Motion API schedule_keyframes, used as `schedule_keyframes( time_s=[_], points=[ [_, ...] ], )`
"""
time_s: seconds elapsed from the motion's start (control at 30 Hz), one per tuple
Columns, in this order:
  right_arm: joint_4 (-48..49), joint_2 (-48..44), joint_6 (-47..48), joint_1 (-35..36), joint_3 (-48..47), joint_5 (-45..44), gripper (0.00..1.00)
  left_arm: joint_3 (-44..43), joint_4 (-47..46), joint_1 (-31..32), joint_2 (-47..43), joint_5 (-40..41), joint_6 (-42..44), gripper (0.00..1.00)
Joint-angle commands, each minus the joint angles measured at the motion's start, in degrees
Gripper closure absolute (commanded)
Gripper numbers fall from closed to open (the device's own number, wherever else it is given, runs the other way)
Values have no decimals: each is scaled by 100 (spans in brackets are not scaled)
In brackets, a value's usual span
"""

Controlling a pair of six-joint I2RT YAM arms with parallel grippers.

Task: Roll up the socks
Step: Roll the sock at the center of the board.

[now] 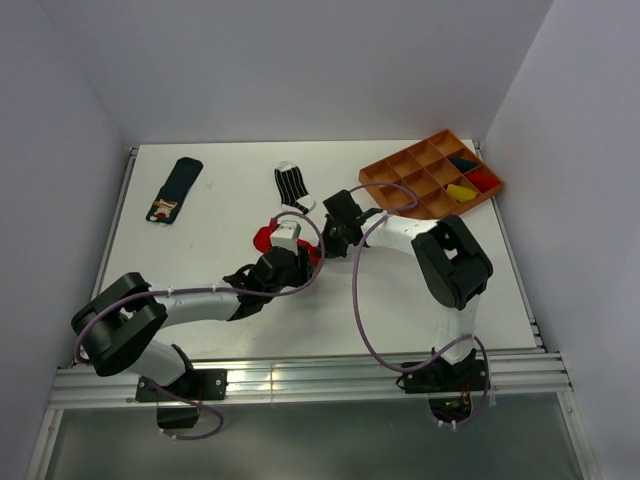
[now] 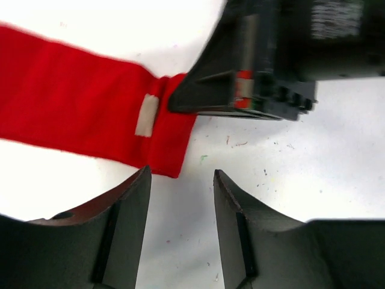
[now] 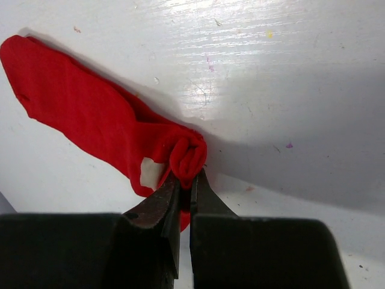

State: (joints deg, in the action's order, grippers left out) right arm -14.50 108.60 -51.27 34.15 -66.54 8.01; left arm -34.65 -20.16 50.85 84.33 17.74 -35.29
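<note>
On table, right hand pinching red sock, left hand spread

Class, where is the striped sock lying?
Top view: the striped sock lies at the far centre, between the navy sock and the orange tray, beyond the red sock.

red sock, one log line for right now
red sock: flat, one end curled | right gripper: shut on curled end | left gripper: open, empty

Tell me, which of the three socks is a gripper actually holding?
The red fabric sock, pinched at its rolled end by the right gripper. The dark navy sock and the black-and-white striped sock lie untouched farther back.
</note>
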Motion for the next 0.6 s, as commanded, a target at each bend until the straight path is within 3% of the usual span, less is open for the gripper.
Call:
schedule_keyframes(
  time_s=[0.0, 0.23, 0.57],
  points=[
    [-351, 109, 117, 30, -218, -81, 100, -208, -629, 206, 91, 669, 979, 48],
    [-466, 135, 143, 39, -324, 7, 100, -568, -787, 320, 794, 564, 1489, 46],
    [-492, 171, 161, 39, -394, 139, 100, -718, -463, 443, 1287, 784, 1464, 47]
  ],
)
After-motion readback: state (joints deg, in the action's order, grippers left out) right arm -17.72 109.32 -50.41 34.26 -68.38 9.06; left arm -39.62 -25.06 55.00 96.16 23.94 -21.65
